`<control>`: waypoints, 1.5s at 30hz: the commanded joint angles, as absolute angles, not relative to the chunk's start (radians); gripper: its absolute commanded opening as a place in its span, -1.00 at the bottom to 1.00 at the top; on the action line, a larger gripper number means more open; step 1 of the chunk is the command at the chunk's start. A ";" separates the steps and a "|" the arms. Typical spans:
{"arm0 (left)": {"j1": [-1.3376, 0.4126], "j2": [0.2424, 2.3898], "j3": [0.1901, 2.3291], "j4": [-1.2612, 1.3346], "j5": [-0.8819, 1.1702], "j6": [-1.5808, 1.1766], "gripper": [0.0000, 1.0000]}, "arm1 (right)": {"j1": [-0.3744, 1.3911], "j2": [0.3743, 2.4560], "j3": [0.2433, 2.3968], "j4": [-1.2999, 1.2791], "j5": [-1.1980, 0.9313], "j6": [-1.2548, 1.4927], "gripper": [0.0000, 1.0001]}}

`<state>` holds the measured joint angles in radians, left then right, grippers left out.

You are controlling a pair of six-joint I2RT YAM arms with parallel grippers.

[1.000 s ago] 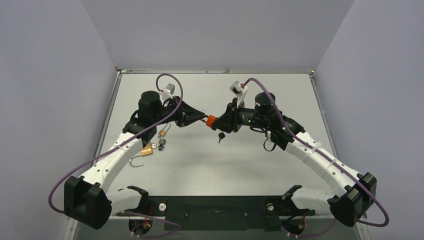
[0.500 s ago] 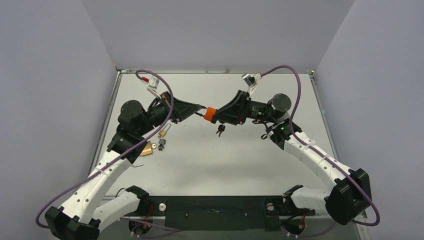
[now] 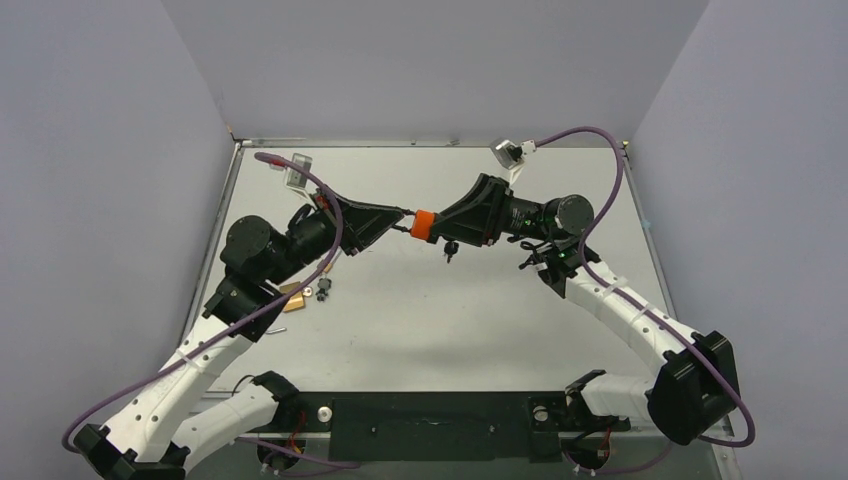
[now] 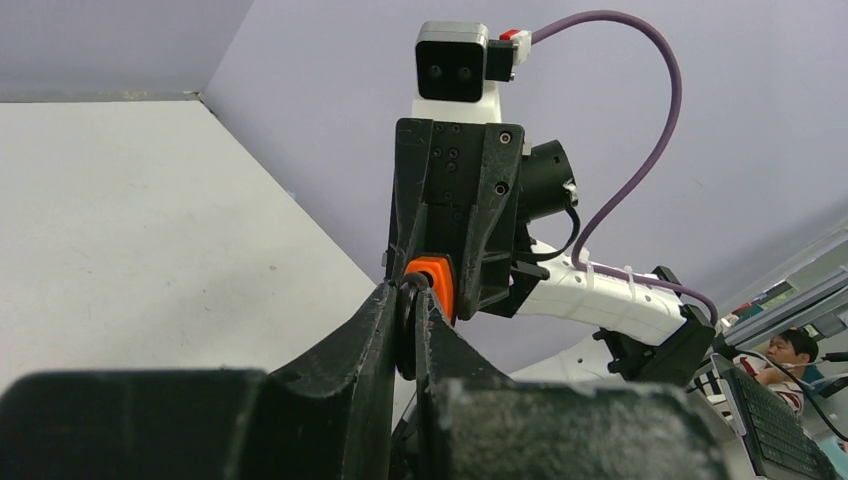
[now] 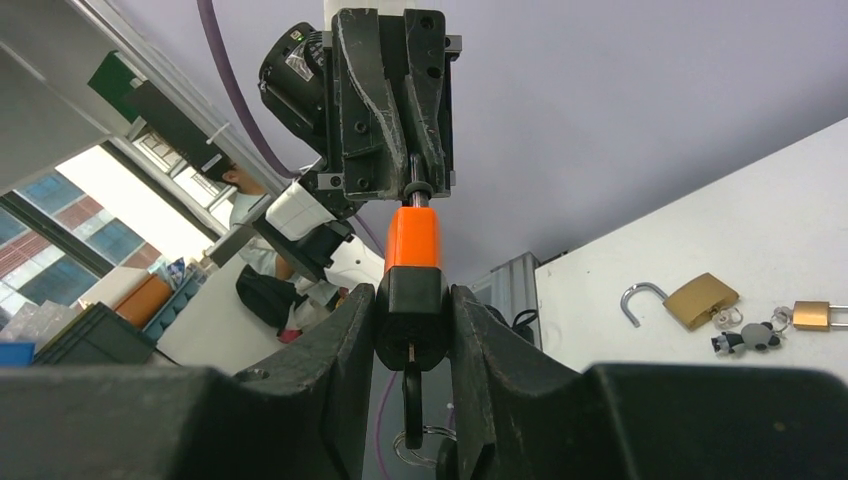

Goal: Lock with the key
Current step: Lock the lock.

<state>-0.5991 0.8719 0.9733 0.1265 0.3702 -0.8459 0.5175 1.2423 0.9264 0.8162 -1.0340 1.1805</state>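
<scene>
Right gripper [image 5: 412, 302] clamps orange padlock [image 5: 412, 240] by its body.

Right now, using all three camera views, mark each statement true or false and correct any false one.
1. The right gripper is clamped on the orange padlock. True.
2. The left gripper is open and touches nothing. False: it is shut on the padlock's shackle.
3. A key hangs from the orange padlock. True.
4. The brass padlock has a closed shackle. False: its shackle stands open.
</scene>
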 commanded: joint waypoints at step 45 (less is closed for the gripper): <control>-0.778 1.006 1.003 0.127 0.412 -0.854 -1.00 | 0.623 1.246 1.095 0.471 -0.749 0.868 -1.00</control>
<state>-0.6754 0.9447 0.9882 0.0978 0.1600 -0.7795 0.5632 1.2144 1.0409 0.3801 -0.7891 0.8967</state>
